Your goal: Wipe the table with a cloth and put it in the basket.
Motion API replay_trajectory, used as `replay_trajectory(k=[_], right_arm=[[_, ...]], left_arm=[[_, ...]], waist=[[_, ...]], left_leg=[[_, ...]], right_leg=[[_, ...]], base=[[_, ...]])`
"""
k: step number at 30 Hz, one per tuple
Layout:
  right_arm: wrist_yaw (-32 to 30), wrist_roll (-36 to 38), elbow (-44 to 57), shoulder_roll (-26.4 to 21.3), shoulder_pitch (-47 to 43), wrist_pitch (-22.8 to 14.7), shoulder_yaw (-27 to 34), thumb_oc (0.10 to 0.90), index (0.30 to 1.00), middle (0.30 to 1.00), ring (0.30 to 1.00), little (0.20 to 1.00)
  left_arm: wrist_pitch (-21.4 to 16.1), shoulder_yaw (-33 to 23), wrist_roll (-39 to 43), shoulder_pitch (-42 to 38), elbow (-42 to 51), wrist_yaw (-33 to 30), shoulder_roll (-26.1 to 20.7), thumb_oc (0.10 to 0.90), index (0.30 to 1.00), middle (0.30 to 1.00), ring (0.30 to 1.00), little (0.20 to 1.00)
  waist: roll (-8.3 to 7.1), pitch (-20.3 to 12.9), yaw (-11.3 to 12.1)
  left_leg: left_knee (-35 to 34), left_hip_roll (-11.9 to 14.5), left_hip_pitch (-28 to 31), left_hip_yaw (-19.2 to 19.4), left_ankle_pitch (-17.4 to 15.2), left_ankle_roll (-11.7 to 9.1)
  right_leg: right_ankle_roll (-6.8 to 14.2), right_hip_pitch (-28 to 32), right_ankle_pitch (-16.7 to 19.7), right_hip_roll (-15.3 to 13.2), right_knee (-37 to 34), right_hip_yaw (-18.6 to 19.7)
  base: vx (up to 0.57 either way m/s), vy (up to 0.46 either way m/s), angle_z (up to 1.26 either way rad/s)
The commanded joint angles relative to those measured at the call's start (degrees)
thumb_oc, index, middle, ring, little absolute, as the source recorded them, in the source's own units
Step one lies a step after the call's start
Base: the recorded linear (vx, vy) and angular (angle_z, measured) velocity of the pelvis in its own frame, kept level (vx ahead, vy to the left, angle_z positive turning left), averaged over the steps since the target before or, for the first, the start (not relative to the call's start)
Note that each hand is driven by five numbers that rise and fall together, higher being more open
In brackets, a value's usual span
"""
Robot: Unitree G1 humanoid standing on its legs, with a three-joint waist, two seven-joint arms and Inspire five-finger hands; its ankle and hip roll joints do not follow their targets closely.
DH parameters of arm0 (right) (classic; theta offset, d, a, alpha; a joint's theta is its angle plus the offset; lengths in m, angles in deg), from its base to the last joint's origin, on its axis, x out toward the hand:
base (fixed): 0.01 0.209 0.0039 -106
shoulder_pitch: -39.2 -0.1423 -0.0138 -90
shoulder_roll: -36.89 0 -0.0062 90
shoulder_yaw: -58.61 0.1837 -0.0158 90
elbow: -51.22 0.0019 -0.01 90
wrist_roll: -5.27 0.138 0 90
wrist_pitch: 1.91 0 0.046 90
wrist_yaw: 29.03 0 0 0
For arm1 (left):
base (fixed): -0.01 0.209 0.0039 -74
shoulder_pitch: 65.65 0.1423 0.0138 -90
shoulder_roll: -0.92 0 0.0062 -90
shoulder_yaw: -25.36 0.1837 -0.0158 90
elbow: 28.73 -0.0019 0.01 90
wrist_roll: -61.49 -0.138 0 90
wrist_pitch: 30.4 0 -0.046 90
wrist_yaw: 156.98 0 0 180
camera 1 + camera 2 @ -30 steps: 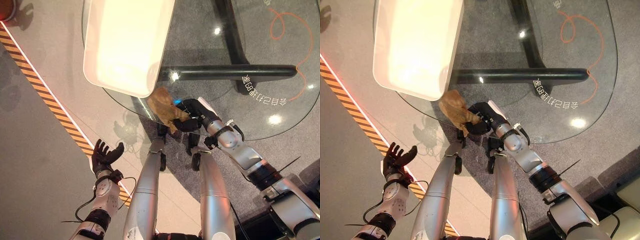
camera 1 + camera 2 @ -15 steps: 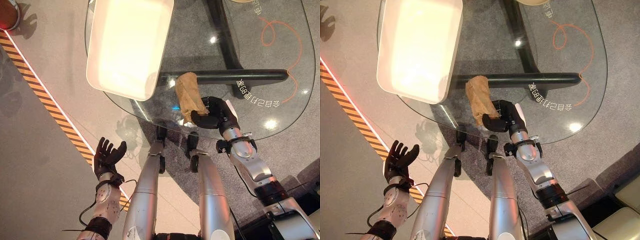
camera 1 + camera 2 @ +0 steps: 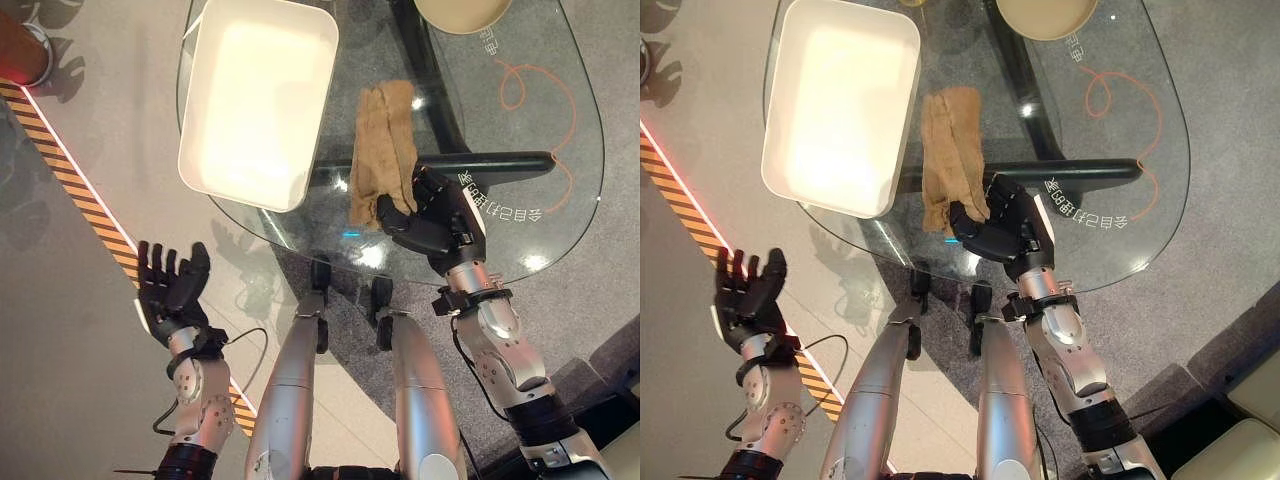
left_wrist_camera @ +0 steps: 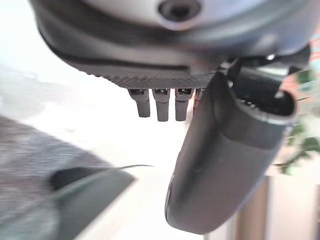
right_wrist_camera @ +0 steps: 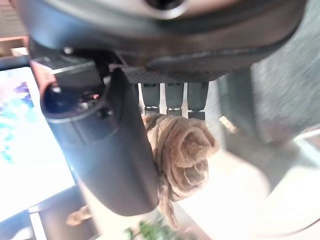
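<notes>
A tan cloth [image 3: 383, 140] is held stretched out above the round glass table [image 3: 560, 200], just right of the white basket [image 3: 258, 100]. My right hand [image 3: 428, 215] grips the cloth's near end with fingers curled round it. In the right wrist view the bunched cloth [image 5: 182, 150] sits pinched between the thumb [image 5: 107, 150] and the fingers. My left hand [image 3: 168, 290] hangs open over the floor at the lower left, away from the table, with nothing in it; its wrist view shows the thumb [image 4: 225, 150] and straight fingers.
A tan bowl [image 3: 462, 10] stands at the table's far edge. The table's black base beam [image 3: 500, 162] shows through the glass. Striped tape [image 3: 75, 190] runs along the floor at left, with a dark round object [image 3: 20, 50] beyond it.
The right hand has carried the cloth from the table's near edge by the basket's corner outward across the glass, and the cloth now hangs long from the raised hand. The view has shifted too.
</notes>
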Motion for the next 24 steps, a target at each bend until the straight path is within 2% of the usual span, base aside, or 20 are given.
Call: replay_trajectory(k=[1, 5, 7, 10, 13, 16, 21, 24], right_arm=[[7.4, 3.3, 14.7, 3.0, -2.9, -11.0, 4.3, 0.1, 0.3, 0.3, 0.3, 0.2], [10.7, 3.1, 17.7, 3.9, -2.5, -10.7, 3.8, 0.1, 0.3, 0.3, 0.3, 0.2], [11.4, 2.8, 18.4, 3.9, -2.2, -10.4, 3.6, 0.1, 0.3, 0.3, 0.3, 0.2], [15.4, 4.5, 19.0, 3.3, -1.5, -10.1, 3.0, 0.1, 0.3, 0.3, 0.3, 0.2], [19.8, 6.3, 18.8, 2.9, -1.9, -9.4, 1.7, 0.1, 0.3, 0.3, 0.3, 0.2], [22.2, 7.4, 18.5, 2.1, -2.9, -8.9, 0.4, 0.1, 0.3, 0.3, 0.3, 0.2], [23.1, 6.6, 17.4, 0.3, -4.8, -7.8, -3.0, 0.1, 0.3, 0.3, 0.3, 0.2], [22.4, 5.2, 16.4, -0.8, -5.0, -7.9, -4.0, 0.1, 0.3, 0.3, 0.3, 0.2]], left_arm=[[-5.7, -1.9, -4.2, 3.0, 7.1, 2.9, -2.7, 0.8, 0.9, 0.9, 0.9, 0.9], [-5.5, -0.4, -3.4, 2.5, 11.0, 8.8, -2.9, 0.8, 0.9, 0.9, 0.9, 0.9], [-4.4, 0.2, -1.2, 2.3, 12.3, 13.0, -3.1, 0.8, 0.9, 0.9, 0.9, 0.9], [-2.7, 3.1, 0.0, 1.6, 15.0, 23.9, -4.2, 0.8, 0.9, 0.9, 0.9, 0.9], [-0.4, 6.2, 2.1, 0.2, 15.5, 30.1, -5.1, 0.8, 0.9, 0.9, 0.9, 0.9], [1.8, 8.5, 4.0, -1.0, 15.4, 33.2, -5.7, 0.8, 0.9, 0.9, 0.9, 0.9], [7.0, 12.8, 13.4, -3.5, 14.7, 42.4, -6.4, 0.8, 0.9, 0.9, 0.9, 0.9], [8.6, 14.3, 18.2, -4.1, 14.7, 46.4, -7.1, 0.8, 0.9, 0.9, 0.9, 0.9]], waist=[[0.13, -1.2, 0.8], [-0.18, -1.2, 0.7], [-0.37, -1.2, 0.5], [-0.73, -1.2, 0.2], [-0.93, -1.2, -0.1], [-1.09, -1.2, -0.3], [-1.25, -1.2, -0.9], [-1.3, -1.2, -1.1]], left_leg=[[10.5, -1.7, 1.0, 2.1, -9.6, 5.6], [11.2, -1.7, 0.7, 2.3, -9.7, 5.8], [11.3, -1.6, 0.7, 2.4, -9.7, 5.8], [11.4, -1.4, 0.7, 2.6, -9.7, 6.1], [11.5, -1.3, 0.6, 2.6, -9.7, 6.2], [11.5, -1.3, 0.8, 2.7, -9.6, 6.3], [12.0, -1.1, 1.0, 3.2, -9.8, 6.2], [12.1, -0.9, 1.1, 3.3, -9.8, 6.2]], right_leg=[[2.0, 1.4, 9.3, 2.1, -8.2, 1.2], [2.0, 1.4, 9.6, 2.2, -7.9, 1.3], [2.1, 1.5, 9.8, 2.2, -8.0, 1.3], [2.2, 1.7, 10.3, 2.2, -8.5, 1.4], [2.3, 1.8, 10.7, 2.2, -8.8, 1.5], [2.4, 2.1, 11.0, 2.3, -9.2, 1.7], [2.5, 2.2, 11.3, 2.2, -9.2, 2.0], [2.6, 2.4, 11.3, 2.2, -9.2, 2.1]], base=[[0.0, 0.0, 0.0], [0.0, -0.013, 0.02], [0.0, 0.0, 0.0], [0.0, 0.0, 0.0], [0.0, 0.0, 0.0], [0.0, 0.0, 0.0], [0.0, 0.004, -0.01], [0.0, 0.012, -0.1]])
